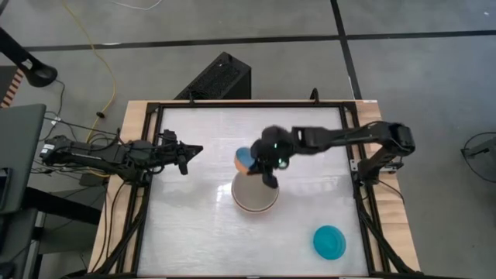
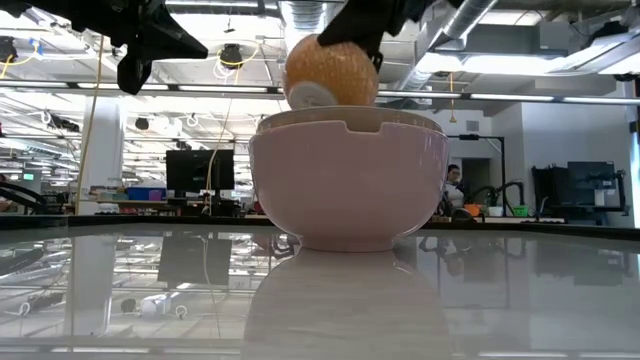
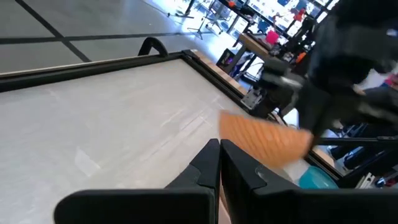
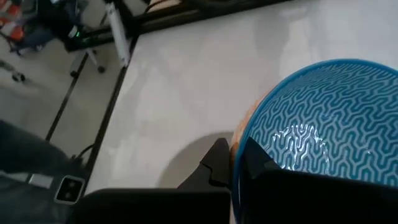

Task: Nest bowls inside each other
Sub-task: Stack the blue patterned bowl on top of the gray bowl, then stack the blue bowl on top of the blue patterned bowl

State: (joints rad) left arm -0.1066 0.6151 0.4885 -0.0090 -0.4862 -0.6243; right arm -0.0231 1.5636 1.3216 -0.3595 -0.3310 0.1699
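Observation:
My right gripper [image 4: 235, 163] is shut on the rim of an orange-pink bowl [image 2: 332, 68] that has a light blue patterned inside. It holds the bowl in the air just beyond the far rim of a large cream-white bowl [image 1: 254, 194]. The cream-white bowl stands on its base at the table's middle, and its inside looks beige-grey. A teal-blue bowl [image 1: 330, 242] sits alone near the front right corner. My left gripper [image 1: 188, 150] hovers shut over the table's left side, holding nothing. My right gripper pinches the one bowl by its rim [image 4: 237, 144]. One finger [image 4: 216, 167] is outside the orange-pink wall and the other [image 4: 256, 163] is inside the bowl. The fingers slant down from the table's right. The held bowl hangs tilted, clear of the cream-white bowl [image 2: 345, 185].
A dark frame [image 1: 151, 170] borders the white tabletop on all sides. A black box [image 1: 217, 77] stands on the floor beyond the far edge. Bare tabletop lies at the front left and far right. A person [image 2: 455, 185] sits far off in the room behind.

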